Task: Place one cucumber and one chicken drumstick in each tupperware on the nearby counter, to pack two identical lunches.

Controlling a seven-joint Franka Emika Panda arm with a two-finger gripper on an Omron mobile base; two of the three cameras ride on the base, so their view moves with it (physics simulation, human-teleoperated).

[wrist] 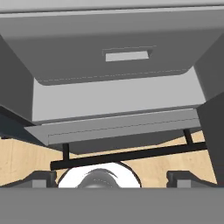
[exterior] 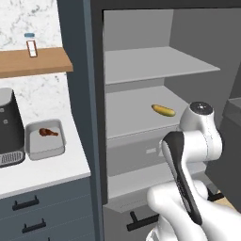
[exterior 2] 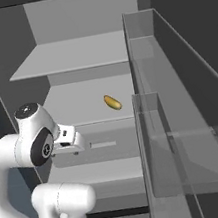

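Note:
A light-grey tupperware point(exterior: 32, 146) stands on the white counter left of the open fridge, and a brown chicken drumstick point(exterior: 48, 132) lies inside it. On the fridge's middle shelf lies a small oblong yellowish item point(exterior: 163, 110) point(exterior 2: 112, 102); I cannot tell whether it is a cucumber. My gripper point(wrist: 113, 179) is open and empty, its fingertips point(wrist: 41, 179) far apart. The white hand point(exterior 2: 70, 141) hangs in front of the fridge's grey drawer, below and left of the yellowish item. It faces the drawer front point(wrist: 127, 55) and the floor beneath.
A dark coffee machine point(exterior: 7, 127) stands beside the tupperware. A wooden wall shelf point(exterior: 33, 61) carries a small bottle point(exterior: 31, 45). The fridge door with clear bins point(exterior 2: 184, 118) stands open on the right. A black drawer handle point(wrist: 131, 155) runs low across the fridge.

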